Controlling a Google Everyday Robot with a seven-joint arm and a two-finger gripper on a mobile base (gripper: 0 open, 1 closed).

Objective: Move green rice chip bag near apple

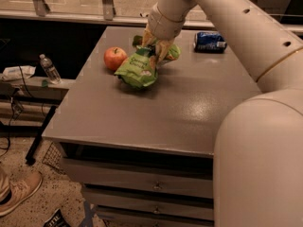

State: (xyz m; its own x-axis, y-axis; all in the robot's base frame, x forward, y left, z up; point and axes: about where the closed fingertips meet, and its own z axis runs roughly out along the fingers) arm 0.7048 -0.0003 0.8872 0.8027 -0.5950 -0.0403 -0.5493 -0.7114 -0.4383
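While my gripper [155, 51] hangs just beside the apple [115, 58], on its side toward the blue can [209, 40], I see the fingers clamped on the upper end of the green rice chip bag [137, 71]. The bag's long axis slopes from them down to the worktop [156, 117], just beside the apple's near side. I judge that only letting go remains, as the can stands well apart from the apple.

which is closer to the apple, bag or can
The green rice chip bag, gripped by the hand right beside the apple; the blue can lies far off at the back.
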